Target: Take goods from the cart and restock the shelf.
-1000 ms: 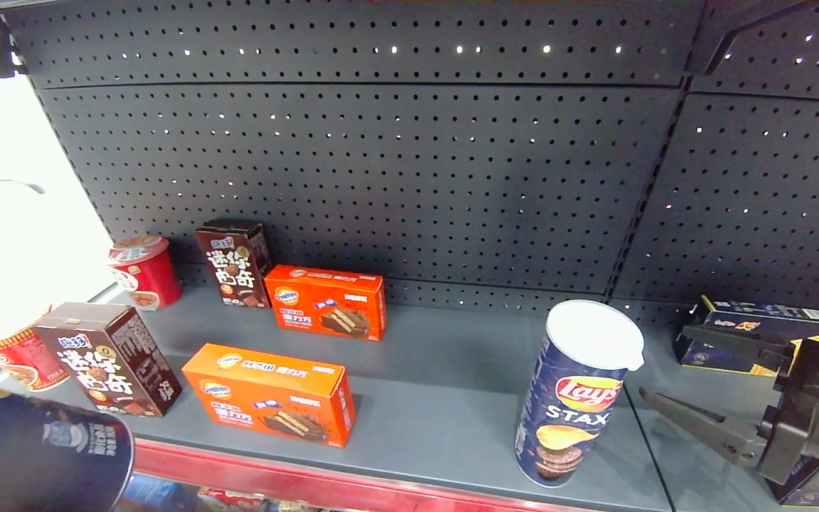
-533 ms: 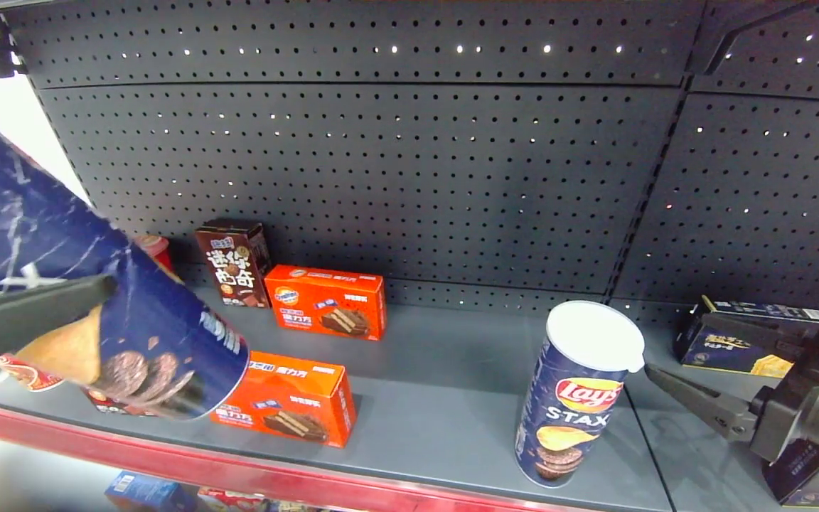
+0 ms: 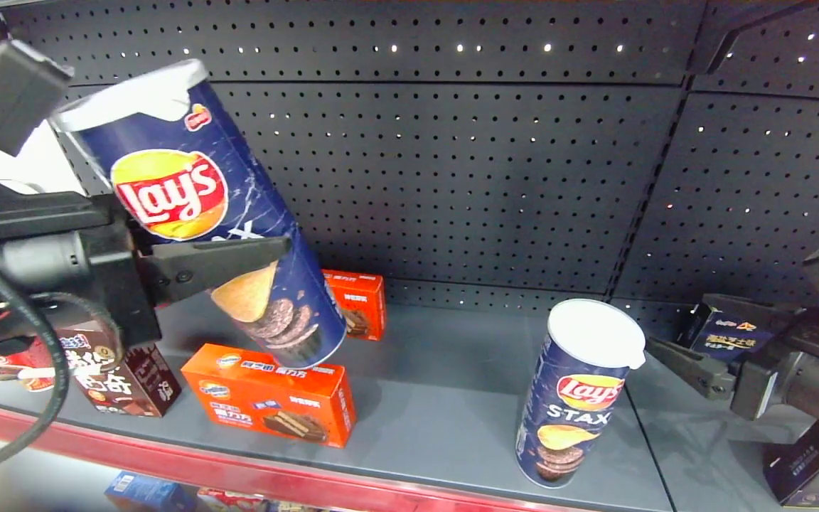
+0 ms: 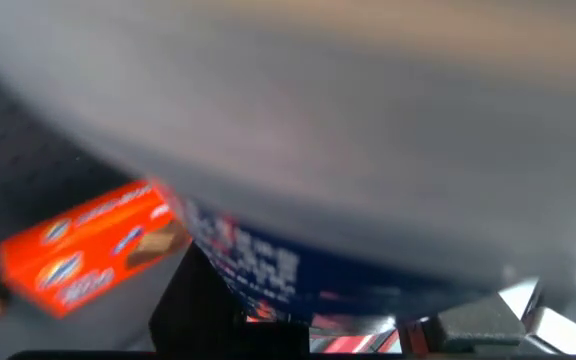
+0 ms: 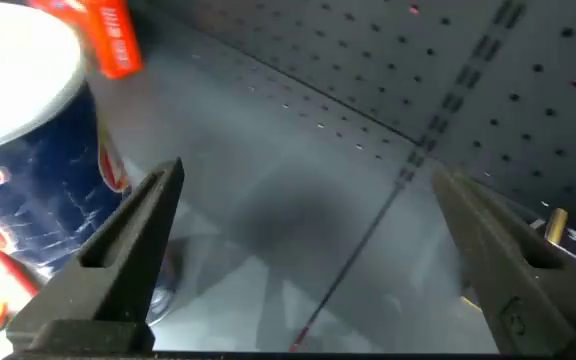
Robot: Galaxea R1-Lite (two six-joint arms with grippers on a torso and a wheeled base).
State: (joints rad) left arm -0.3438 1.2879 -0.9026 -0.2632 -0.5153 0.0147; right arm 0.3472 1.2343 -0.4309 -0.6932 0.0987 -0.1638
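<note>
The left gripper has its jaws pinching a tilted chip can at ten o'clock in the head view. Its base hangs just above the front orange wafer box (lid leaning toward eleven). The far jaw is hidden, so the hold may be shallow. Lowered at this tilt, the can could strike the box or topple on the shelf. The right gripper, jaws spread, sits at three o'clock just beside the standing chip can and could knock it.

Left tool high, apparently clamped; right tool spread wide.
</note>
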